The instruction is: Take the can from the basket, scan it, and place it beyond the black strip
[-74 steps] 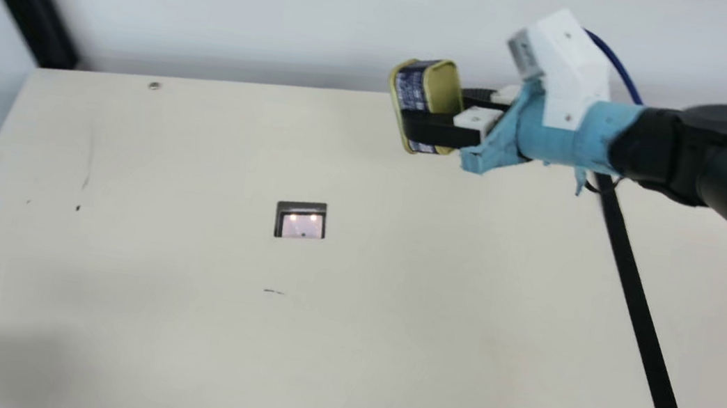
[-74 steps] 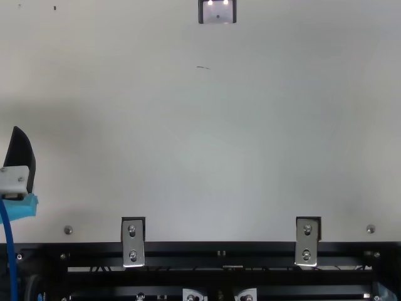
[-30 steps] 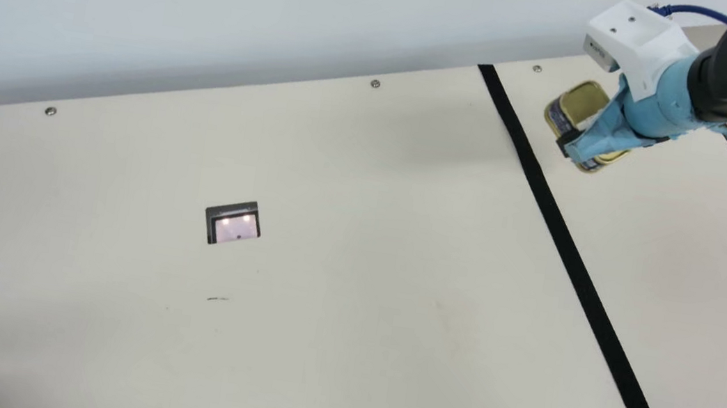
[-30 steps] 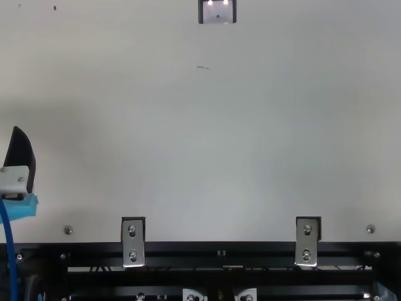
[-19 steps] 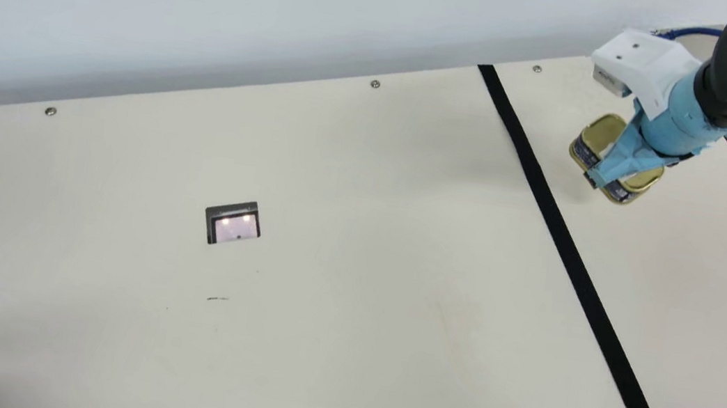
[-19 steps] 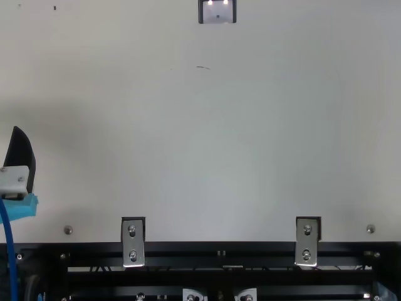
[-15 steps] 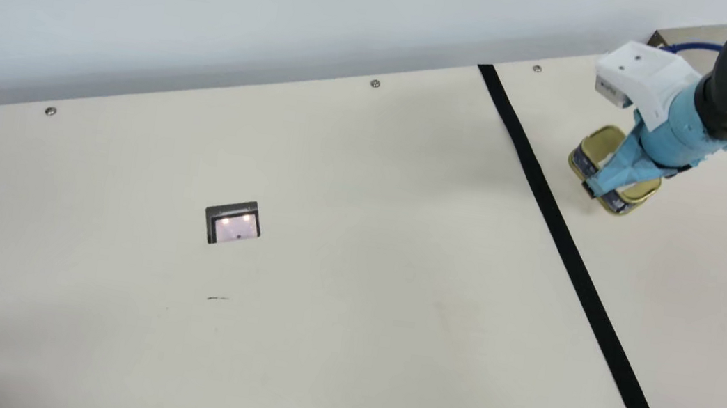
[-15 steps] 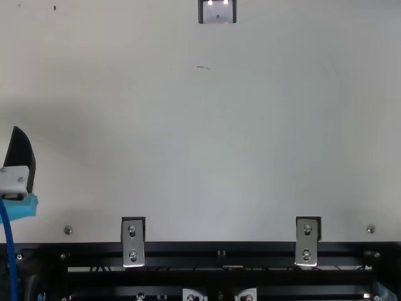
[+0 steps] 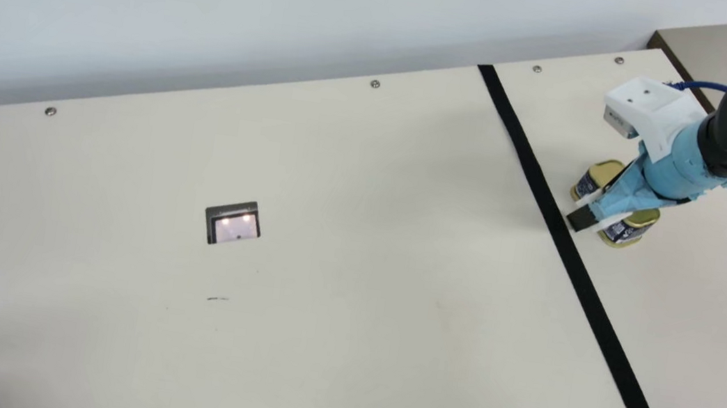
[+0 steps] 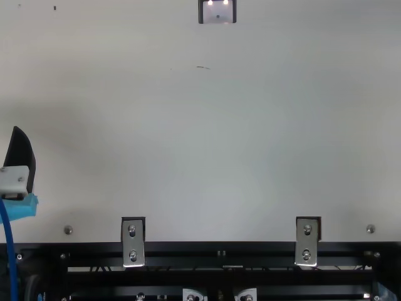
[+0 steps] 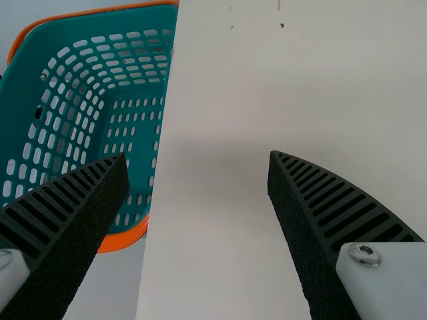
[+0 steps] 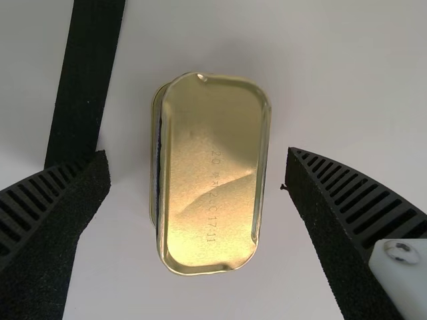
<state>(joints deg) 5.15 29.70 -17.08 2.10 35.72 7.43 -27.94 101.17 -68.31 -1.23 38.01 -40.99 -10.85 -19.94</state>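
Rectangular gold-coloured can (image 12: 210, 180) sits on the counter (image 12: 347, 67) beyond the black strip (image 12: 87, 73), between the right gripper's (image 12: 197, 155) widely parted, empty fingers. Best withdraw straight back before swinging aside, lest one tip it. The left gripper (image 11: 198, 156) gapes, empty.

4 screws (image 9: 375, 84) along far table edge (image 9: 209, 94)

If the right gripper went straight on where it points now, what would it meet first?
Probably the cream table: the right gripper stands open, a finger either side of the gold can, so its tips would likely pass it, one perhaps landing on the black strip. Depth is unclear.
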